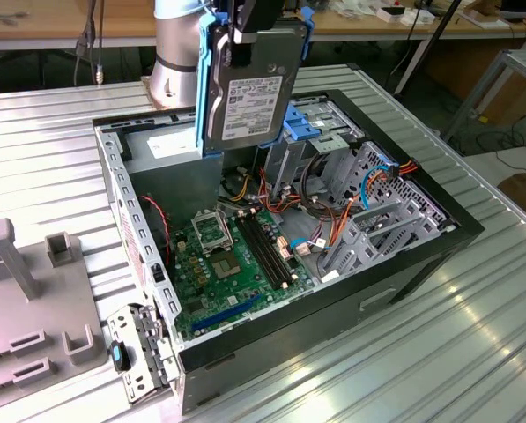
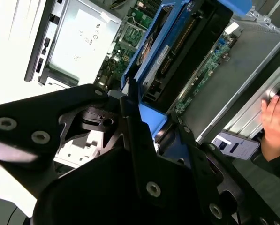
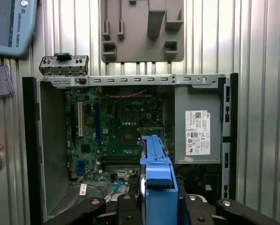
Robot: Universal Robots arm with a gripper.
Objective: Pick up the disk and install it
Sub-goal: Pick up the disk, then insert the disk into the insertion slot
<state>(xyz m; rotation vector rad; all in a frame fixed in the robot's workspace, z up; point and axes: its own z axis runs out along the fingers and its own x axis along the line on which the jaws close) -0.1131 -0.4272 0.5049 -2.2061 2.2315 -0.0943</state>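
The disk (image 1: 249, 88), a grey hard drive in a bright blue carrier frame, hangs upright above the open computer case (image 1: 439, 207). My gripper (image 1: 249, 31) is shut on its upper edge. The disk hovers over the back of the case, beside the grey drive cage with its blue bracket (image 1: 308, 123). In the first wrist view the blue carrier edge (image 3: 156, 173) stands over the motherboard (image 3: 116, 126), with the gripper (image 3: 156, 208) around it. In the second wrist view the disk (image 2: 177, 51) is edge-on between black fingers (image 2: 130, 110).
Cables (image 1: 333, 211) crowd the exterior view's right half of the case beside the motherboard (image 1: 227, 260). A power supply (image 3: 196, 133) fills one end. A grey fixture plate (image 1: 25, 300) lies outside the case. A person's hand (image 2: 276, 117), a phone (image 2: 233, 145) and a pendant (image 3: 11, 23) are nearby.
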